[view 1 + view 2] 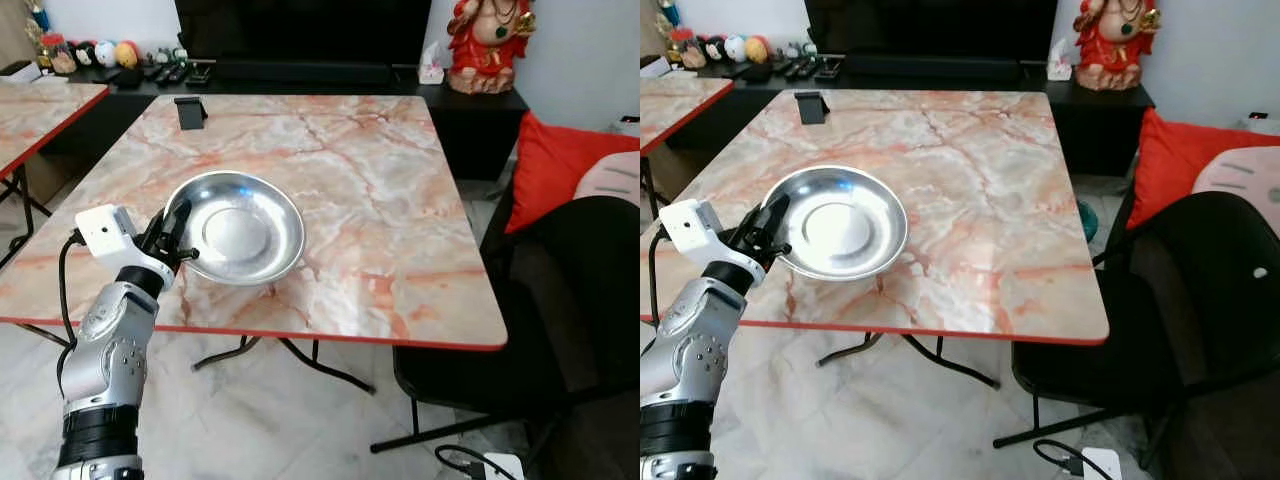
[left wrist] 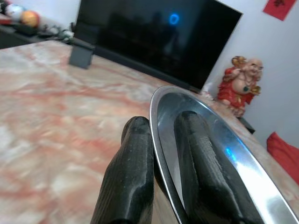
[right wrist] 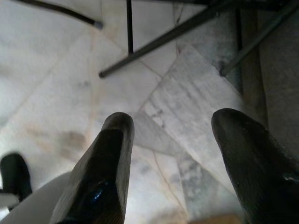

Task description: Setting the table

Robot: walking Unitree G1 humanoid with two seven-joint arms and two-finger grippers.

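A shiny steel plate (image 1: 240, 228) is held above the marble table (image 1: 380, 190), near its front left part. My left gripper (image 1: 172, 228) is shut on the plate's left rim, one black finger inside the dish and one outside. In the left wrist view the rim (image 2: 161, 154) runs between the two fingers (image 2: 133, 163). My right gripper (image 3: 170, 140) hangs open over the tiled floor, holding nothing.
A small black stand (image 1: 190, 112) sits at the table's far left. A black chair (image 1: 1200, 290) with a red cushion (image 1: 560, 165) is on the right. A second marble table (image 1: 40, 115) stands left. A dark cabinet with a TV (image 1: 300, 30) and a red figurine (image 1: 490, 45) lies behind.
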